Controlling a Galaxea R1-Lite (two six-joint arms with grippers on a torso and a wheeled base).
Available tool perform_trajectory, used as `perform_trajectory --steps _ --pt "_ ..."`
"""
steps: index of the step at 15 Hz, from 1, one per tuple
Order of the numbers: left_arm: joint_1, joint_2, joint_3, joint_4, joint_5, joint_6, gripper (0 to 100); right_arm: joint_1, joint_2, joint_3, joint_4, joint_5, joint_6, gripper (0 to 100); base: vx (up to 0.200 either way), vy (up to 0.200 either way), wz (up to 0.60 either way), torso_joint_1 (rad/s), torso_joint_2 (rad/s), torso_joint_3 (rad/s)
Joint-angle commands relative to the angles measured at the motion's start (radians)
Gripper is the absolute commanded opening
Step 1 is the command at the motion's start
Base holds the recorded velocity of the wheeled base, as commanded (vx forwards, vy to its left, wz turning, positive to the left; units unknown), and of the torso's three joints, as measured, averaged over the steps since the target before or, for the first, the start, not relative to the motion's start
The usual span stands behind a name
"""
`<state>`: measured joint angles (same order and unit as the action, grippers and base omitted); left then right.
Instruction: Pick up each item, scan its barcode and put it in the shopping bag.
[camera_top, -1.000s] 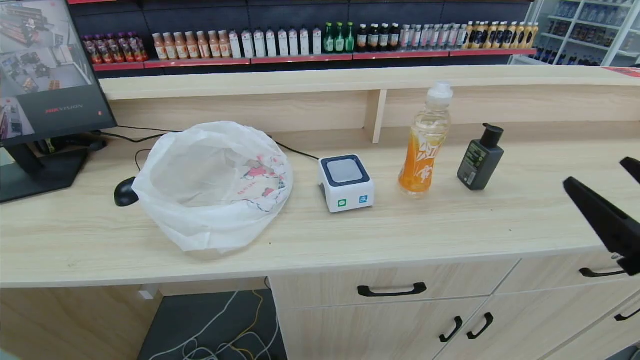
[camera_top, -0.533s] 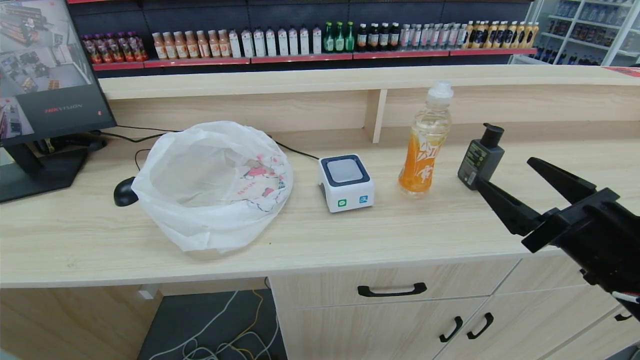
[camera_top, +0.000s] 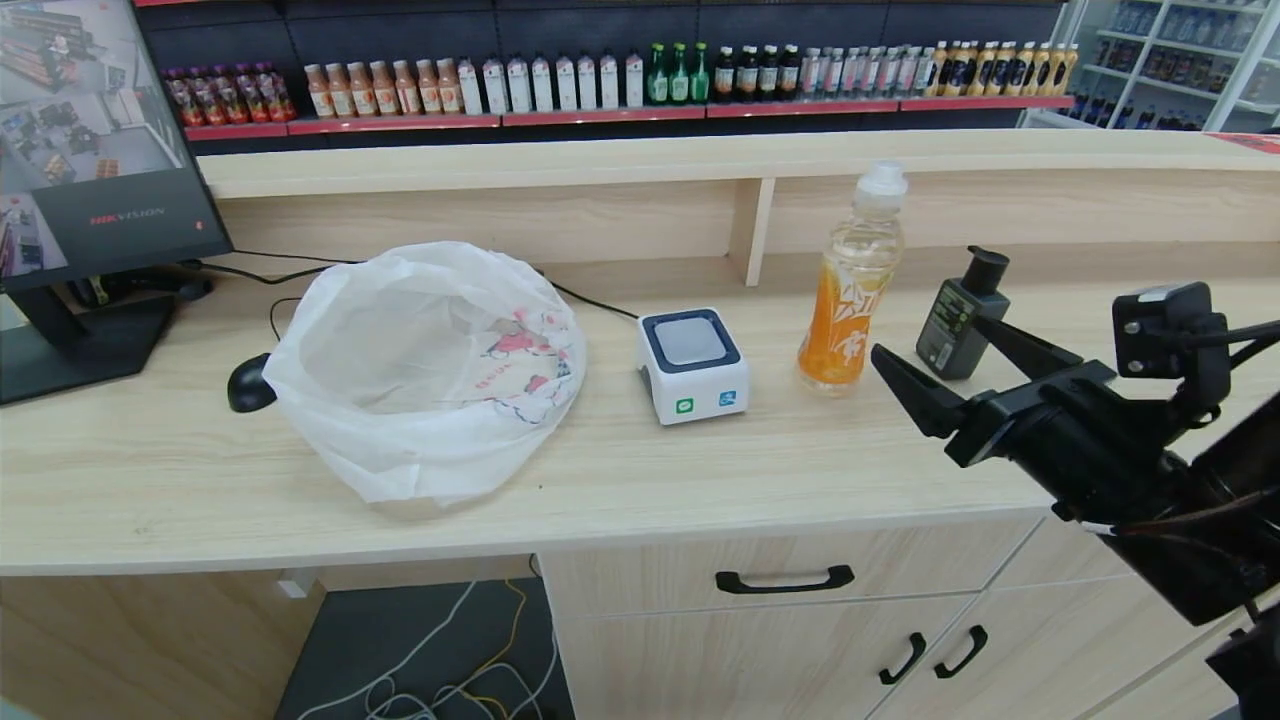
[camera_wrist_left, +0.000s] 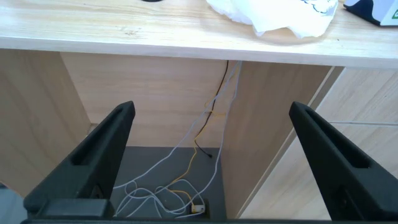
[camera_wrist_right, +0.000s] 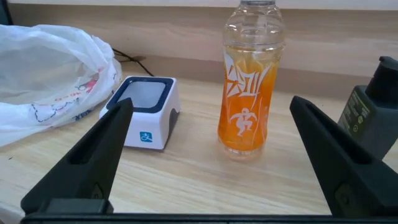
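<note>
Advancing right tool (camera_top: 925, 337) nearer orange bottle (camera_top: 850, 290), jaws apart.

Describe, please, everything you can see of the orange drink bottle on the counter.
The clear plastic bottle of orange drink, white-capped, stands upright on the light wooden counter, between the white box-shaped scanner and the dark pump bottle, touching neither. Its waisted body is orange below and clear toward the neck, with white graphics on the front. Only the counter touches it.
</note>
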<state>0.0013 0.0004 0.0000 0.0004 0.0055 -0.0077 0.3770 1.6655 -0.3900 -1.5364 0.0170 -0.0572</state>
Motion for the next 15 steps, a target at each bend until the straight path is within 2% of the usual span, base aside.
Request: perform_trajectory --steps 1,7,12,15 --pt "0.0 0.0 0.0 0.0 0.001 0.0 100 -0.009 0.068 -0.064 0.001 0.001 0.008 100 0.0 0.0 0.0 0.0 0.0 0.0" --pt "0.0 0.0 0.0 0.0 0.001 0.0 100 -0.067 0.169 -0.122 0.001 0.003 0.033 100 0.0 0.0 0.0 0.0 0.0 0.0" --pt "0.0 0.0 0.0 0.0 0.001 0.0 100 -0.067 0.25 -0.253 0.019 -0.002 0.06 100 0.0 0.0 0.0 0.0 0.0 0.0" --pt "0.0 0.0 0.0 0.0 0.001 0.0 100 -0.075 0.276 -0.283 0.038 -0.015 0.062 100 0.0 0.0 0.0 0.0 0.0 0.0"
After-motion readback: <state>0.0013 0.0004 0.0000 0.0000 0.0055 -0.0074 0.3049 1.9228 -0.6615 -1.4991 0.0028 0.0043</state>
